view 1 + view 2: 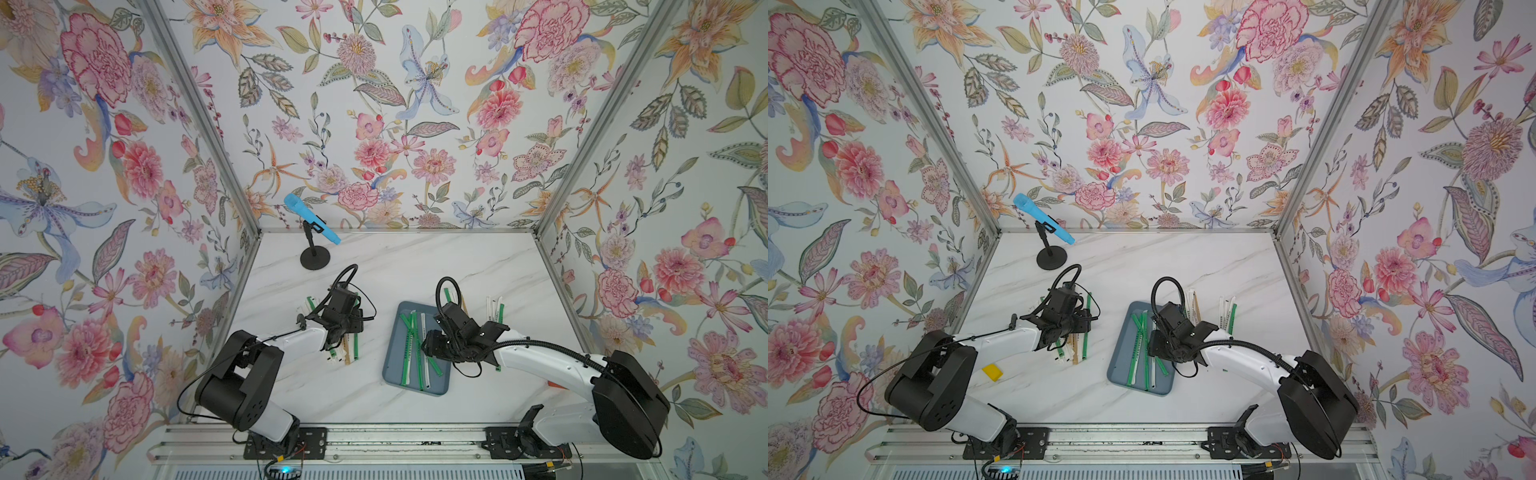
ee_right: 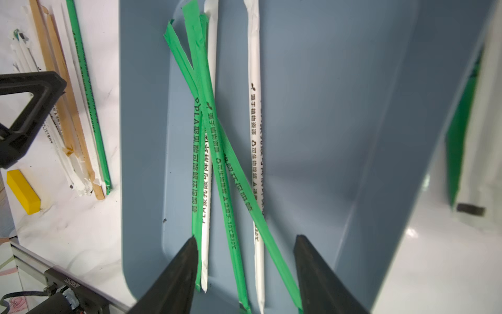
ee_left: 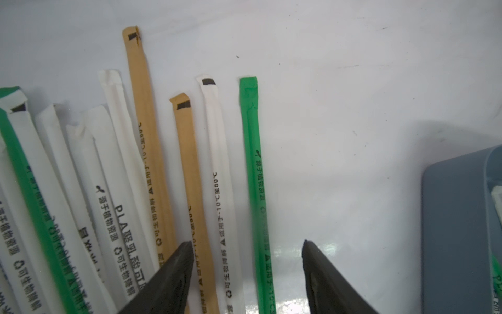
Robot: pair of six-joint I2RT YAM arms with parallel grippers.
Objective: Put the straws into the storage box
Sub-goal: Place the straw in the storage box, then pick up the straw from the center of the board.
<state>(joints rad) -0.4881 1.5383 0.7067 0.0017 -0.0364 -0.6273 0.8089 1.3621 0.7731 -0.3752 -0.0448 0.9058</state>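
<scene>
1. Left wrist view: loose straws point(image 3: 252, 163) on the worktop point(image 3: 353, 95), one white wrapper point(image 3: 119, 217) printed "PLA"; the left jaws spread, empty, above them.
2. The right arm point(image 1: 536, 357) reaches over the box point(image 1: 392, 365); the right jaws spread, empty, above more straws point(image 2: 254, 122) inside.

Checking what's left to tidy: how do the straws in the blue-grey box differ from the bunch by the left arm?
The boxed straws lie inside the storage box; the left bunch lies on the table. The boxed straws are green and white only; the left bunch also has tan ones. The boxed straws cross each other; the left bunch lies roughly side by side. Both are paper-wrapped.
</scene>
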